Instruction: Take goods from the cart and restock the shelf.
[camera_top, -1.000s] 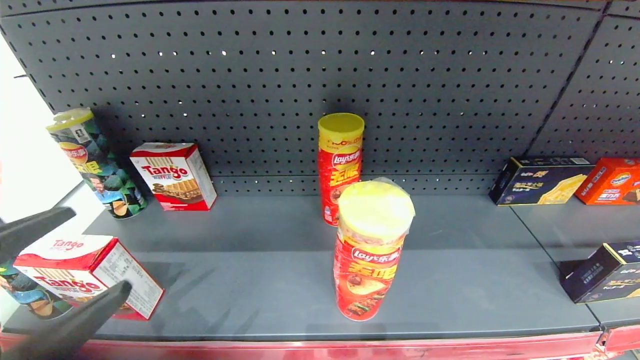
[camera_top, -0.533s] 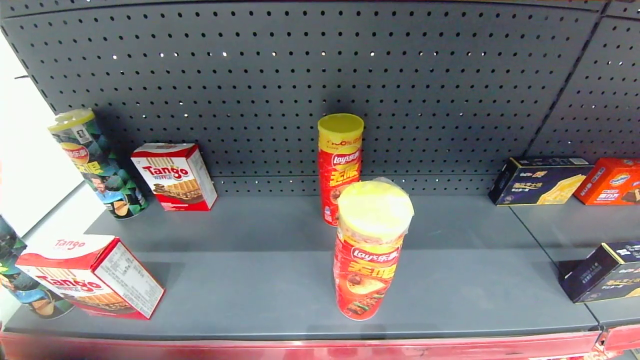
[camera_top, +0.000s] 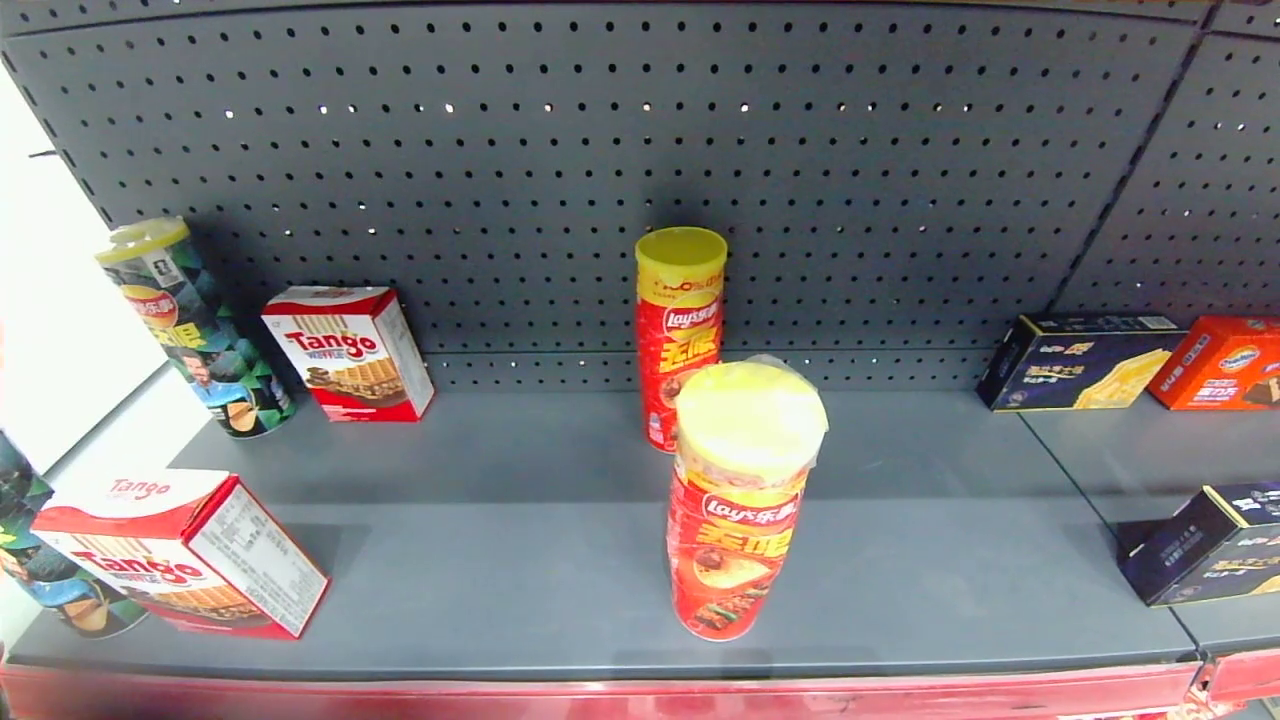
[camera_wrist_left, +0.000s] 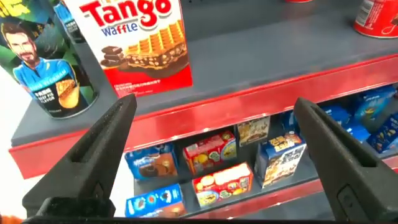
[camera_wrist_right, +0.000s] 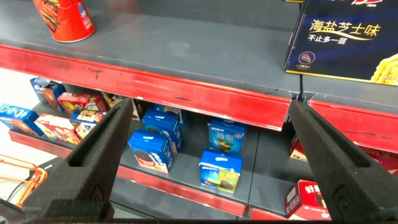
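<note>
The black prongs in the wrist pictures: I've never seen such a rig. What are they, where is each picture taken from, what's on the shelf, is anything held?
They are gripper fingers. Each wrist camera looks out between its own arm's fingers: the left gripper and the right gripper are both open and empty, before the shelf's red edge. The head camera looks down on the grey shelf: two red chip cans, two wafer boxes, two dark patterned cans, plus dark boxes and an orange box at the right.

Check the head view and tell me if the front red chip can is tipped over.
No, the front red chip can stands upright on the shelf, resting on its base.
</note>
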